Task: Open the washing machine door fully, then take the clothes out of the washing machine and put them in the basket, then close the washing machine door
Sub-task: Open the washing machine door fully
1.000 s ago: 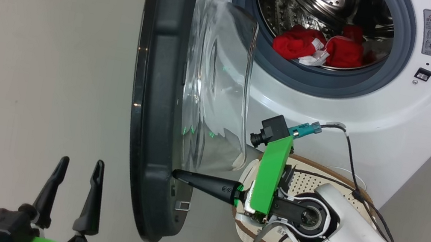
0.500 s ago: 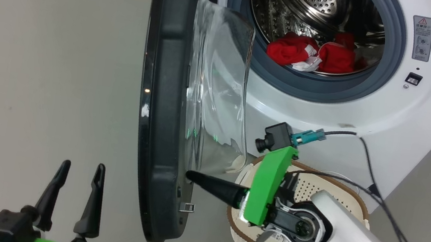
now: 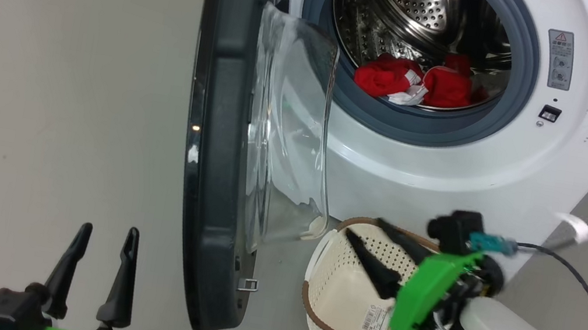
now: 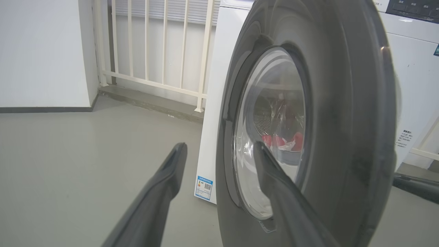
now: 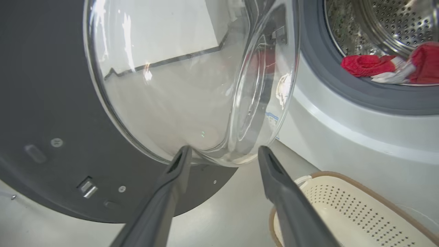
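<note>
Door [image 3: 214, 146] open; clothes [image 3: 384, 79] inside

floor [image 3: 46, 90]: grey, smooth, matte; a few faint scuffs in my head view
wall [image 4: 41, 51]: plain white, at the left of my left wrist view
skirting [image 4: 44, 109]: dark strip along the wall foot, meeting the floor
railing [image 4: 147, 41]: white vertical bars with a low crossbar, just past the wall's end; I see a pale surface behind it
step [image 4: 151, 103]: low grey ledge under the railing, slightly above the floor
light: soft and even, shadows faint
</note>
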You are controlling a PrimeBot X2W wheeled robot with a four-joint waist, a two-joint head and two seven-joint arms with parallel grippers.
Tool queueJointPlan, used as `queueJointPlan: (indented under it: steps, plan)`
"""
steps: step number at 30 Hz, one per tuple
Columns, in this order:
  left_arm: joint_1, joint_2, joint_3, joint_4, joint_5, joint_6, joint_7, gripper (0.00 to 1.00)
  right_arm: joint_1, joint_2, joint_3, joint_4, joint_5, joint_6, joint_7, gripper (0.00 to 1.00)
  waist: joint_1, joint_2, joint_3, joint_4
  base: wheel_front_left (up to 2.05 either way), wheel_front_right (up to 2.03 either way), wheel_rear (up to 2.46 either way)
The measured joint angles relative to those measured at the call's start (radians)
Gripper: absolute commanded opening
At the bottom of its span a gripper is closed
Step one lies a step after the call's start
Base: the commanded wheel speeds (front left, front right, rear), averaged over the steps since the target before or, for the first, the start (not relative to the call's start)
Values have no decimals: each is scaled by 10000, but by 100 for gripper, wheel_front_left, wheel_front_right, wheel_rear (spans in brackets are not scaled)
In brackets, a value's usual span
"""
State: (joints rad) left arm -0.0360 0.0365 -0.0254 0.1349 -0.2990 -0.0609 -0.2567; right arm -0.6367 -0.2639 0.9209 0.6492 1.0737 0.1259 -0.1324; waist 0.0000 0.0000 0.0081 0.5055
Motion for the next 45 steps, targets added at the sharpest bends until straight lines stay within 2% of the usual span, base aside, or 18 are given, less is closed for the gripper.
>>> queueJointPlan:
  steps: [2,5,7,8,11,15,19,22,28,34,45]
  plan:
    - [37,2,8,-12,0,2,0,100,-13,6,81,813,-980,0,-832,100,0,0,-4,-43,0,0,0]
    - [129,2,27,-29,0,4,0,100,-12,136,-240,1852,-2006,0,-1149,100,0,0,9,-118,0,0,0]
    - [144,2,44,-36,0,4,0,100,-2,205,-558,1954,-2313,0,-1147,100,0,0,17,-146,0,0,0]
    - [156,2,59,-44,0,4,0,100,3,270,-1026,1910,-2713,0,-1147,100,0,0,30,-176,0,0,0]
    - [157,4,92,-67,0,17,0,100,197,387,-2690,1338,-4207,0,-1160,100,0,0,85,-257,0,0,0]
    - [158,6,105,-92,0,31,0,100,1465,688,-4765,151,-6195,0,-1198,100,0,0,121,-338,0,0,0]
    - [158,6,117,-169,-2,50,0,100,2736,1260,-6266,-1179,-7812,2,-1200,100,0,0,146,-389,0,0,0]
    - [159,8,111,-215,0,90,0,100,3346,1584,-7053,-2115,-8565,2,-1202,100,0,0,159,-402,0,0,0]
    - [161,8,107,-249,-17,136,0,100,4306,1939,-7697,-3237,-9007,2,-1229,100,0,0,174,-433,0,0,0]
    - [174,10,115,-270,-17,176,0,100,4760,2044,-8031,-3371,-9007,2,-1229,100,0,0,178,-510,0,0,0]
    - [187,10,125,-307,-15,255,0,100,4762,2082,-7835,-3438,-8801,2,-1229,100,0,0,261,-563,0,0,0]
